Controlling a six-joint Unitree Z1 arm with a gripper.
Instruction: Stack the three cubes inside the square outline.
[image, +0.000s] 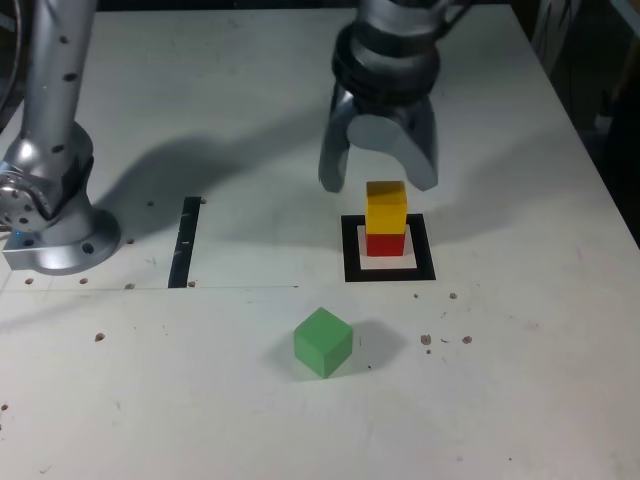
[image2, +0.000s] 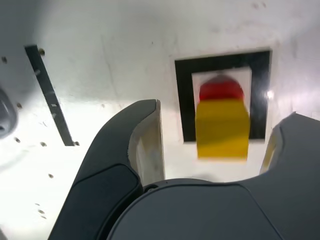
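**Two cubes stacked, one waiting**

Two dark grey fingers of the grey gripper (image: 378, 185) are standing wide apart, holding nothing, and hanging above and just behind the small stack. In the wrist view the gripper (image2: 215, 145) is showing its pale inner pads on either side of the stack, clear of both blocks (the picture is slightly blurred there).

Directly below, the solid yellow cube (image: 386, 207) is sitting on top of the solid red cube (image: 385, 243), and both are resting inside the thick black square outline with a white centre (image: 350, 248). From the wrist camera the yellow cube (image2: 222, 128) is covering most of the red cube (image2: 221, 89), with the outline (image2: 183, 100) framing them.

Nearer the camera, the solid green cube (image: 322, 342) is lying alone on the white table (image: 520, 380), well apart from the outline.

Toward the exterior view's left, a narrow black strip (image: 186, 241) is lying flat, and beyond it the arm's silver base (image: 50, 215) is standing on the table.
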